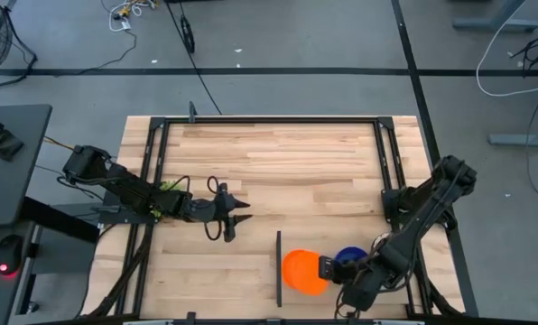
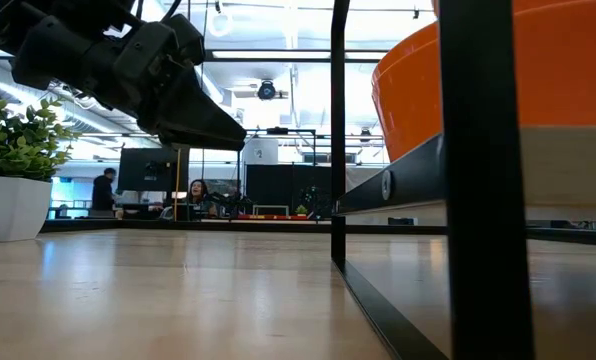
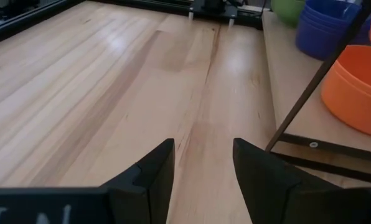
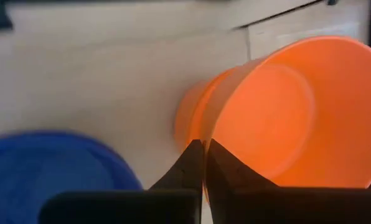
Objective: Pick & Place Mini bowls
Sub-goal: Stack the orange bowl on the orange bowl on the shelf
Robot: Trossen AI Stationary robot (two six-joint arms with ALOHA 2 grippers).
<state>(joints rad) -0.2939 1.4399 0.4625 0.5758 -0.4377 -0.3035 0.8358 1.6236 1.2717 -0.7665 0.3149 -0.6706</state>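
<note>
An orange mini bowl (image 1: pixel 302 273) sits at the table's near edge, just right of a black upright bar (image 1: pixel 278 268). My right gripper (image 1: pixel 326 268) is shut on it from the right. A blue bowl (image 1: pixel 349 256) lies close behind that gripper and shows in the right wrist view as the blue bowl (image 4: pixel 55 168). My left gripper (image 1: pixel 237 217) hovers open over bare wood left of centre, touching nothing. The left wrist view shows the orange bowl (image 3: pixel 356 93), a stack of blue bowls (image 3: pixel 328 28) and a green one (image 3: pixel 288 9) on a raised board. A speckled bowl is partly in view under my right arm. My right gripper (image 4: pixel 204 152) pinches the orange bowl's rim (image 4: pixel 218 134) on the side toward the table's right, one finger inside the bowl and one against its outer wall (image 4: pixel 192 121). The fingers come from the table's right. The bowl is tilted; whether its base rests on the board cannot be told.
A black frame (image 1: pixel 269 120) runs round the wooden table top. The raised board's edge (image 3: pixel 316 144) and the black upright bar (image 2: pixel 483 180) stand between the two grippers. Open wood (image 1: pixel 287 162) stretches across the table's middle and far part. People sit in the room far behind.
</note>
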